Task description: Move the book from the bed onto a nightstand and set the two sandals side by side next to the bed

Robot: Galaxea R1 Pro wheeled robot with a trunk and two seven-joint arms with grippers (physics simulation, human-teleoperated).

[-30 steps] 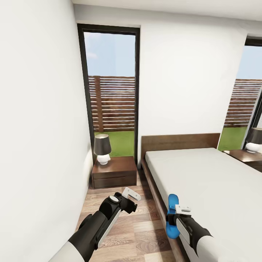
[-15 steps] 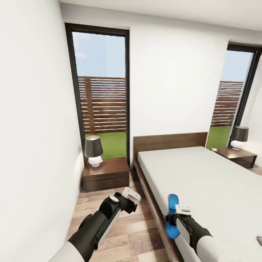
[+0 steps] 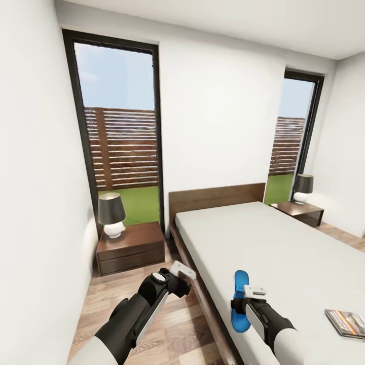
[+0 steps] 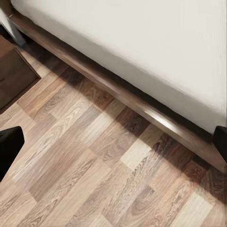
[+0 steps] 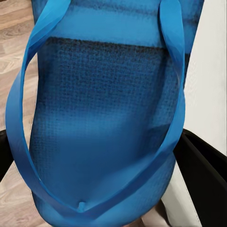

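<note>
Blue sandal (image 3: 240, 301) held by R gripper (image 3: 242, 299) beside the bed (image 3: 274, 248).

The sandal is clamped upright over the mattress edge, at approx. 5 o'clock in the head view (straps and textured sole are seen close up in the R wrist view (image 5: 104, 118)). L gripper (image 3: 178, 276) is held empty over the wood floor (image 3: 167, 329) at 6–7 o'clock, jaws spread wide. The book (image 3: 348, 322) is seen lying flat on the mattress at 4 o'clock. One nightstand (image 3: 131, 247) w/ a lamp (image 3: 111, 214) is placed at 8 o'clock; a second nightstand (image 3: 299, 212) is seen at 2–3 o'clock.
</note>
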